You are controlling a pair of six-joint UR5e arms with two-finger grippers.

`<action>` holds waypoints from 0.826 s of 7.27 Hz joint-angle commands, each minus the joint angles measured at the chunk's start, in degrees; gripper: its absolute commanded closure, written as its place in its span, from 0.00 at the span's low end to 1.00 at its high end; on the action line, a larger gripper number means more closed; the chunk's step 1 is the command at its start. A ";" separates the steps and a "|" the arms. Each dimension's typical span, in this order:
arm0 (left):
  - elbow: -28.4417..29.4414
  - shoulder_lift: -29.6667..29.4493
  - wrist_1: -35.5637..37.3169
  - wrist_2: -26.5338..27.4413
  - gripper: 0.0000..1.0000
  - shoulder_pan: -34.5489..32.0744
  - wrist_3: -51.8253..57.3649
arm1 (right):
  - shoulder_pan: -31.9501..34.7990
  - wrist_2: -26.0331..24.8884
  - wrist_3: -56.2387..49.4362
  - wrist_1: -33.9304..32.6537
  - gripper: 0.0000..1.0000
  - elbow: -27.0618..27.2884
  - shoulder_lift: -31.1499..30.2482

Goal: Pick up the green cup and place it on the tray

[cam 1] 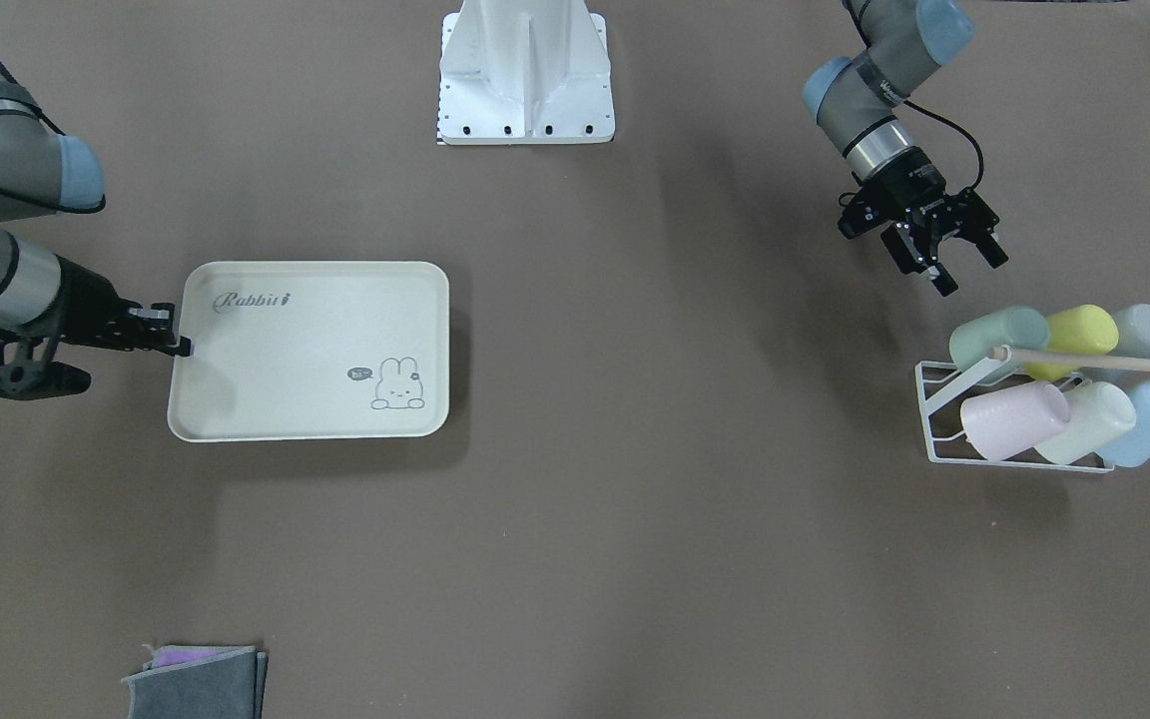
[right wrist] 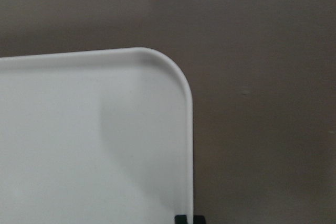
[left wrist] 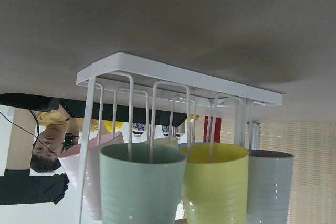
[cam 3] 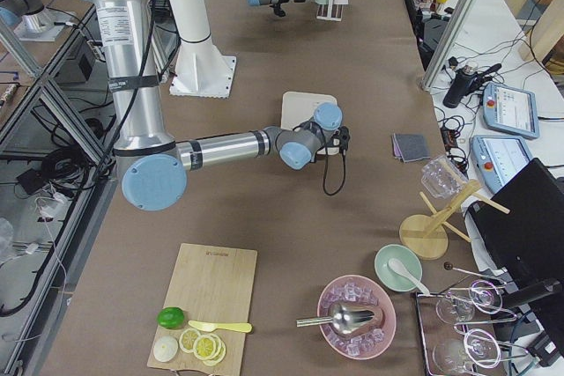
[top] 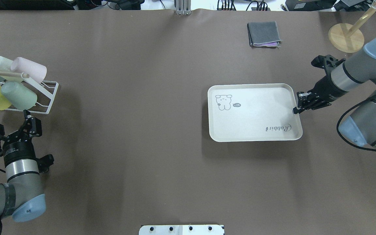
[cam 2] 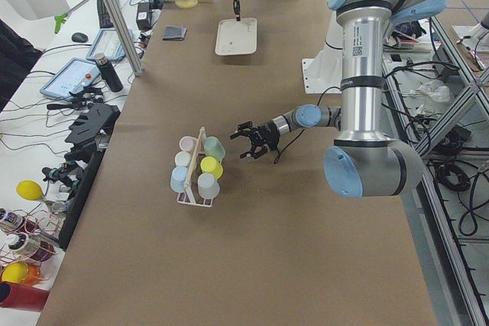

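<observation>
I am reading the left gripper (cam 1: 970,272) as hovering just beside the rack (cam 1: 932,424), jaws spread wide and empty. The green cup (cam 1: 997,336) is hanging upside down on a prong in the rack's nearer row, partly cropped in the left wrist view. Well apart from the rack, the right gripper (cam 1: 179,346) is pinching the tray (cam 1: 315,399) at its rim, with the fingertips mostly cut off in its own wrist view.

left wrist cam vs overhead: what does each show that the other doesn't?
Left wrist only: a close, low look at wire prongs running into the mouths of the green cup and yellow cup on the white rack, plus a person's head beyond it.
Overhead only: the tray, the right gripper at its edge, the left gripper open just short of the rack, and a folded cloth.
Both: the green cup, the yellow cup beside it, and the rack.
</observation>
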 commanded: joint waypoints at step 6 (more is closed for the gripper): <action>4.86 -1.35 -5.11 3.86 0.02 -3.81 0.28 | -10.91 -13.67 3.96 -5.51 1.00 -4.34 19.39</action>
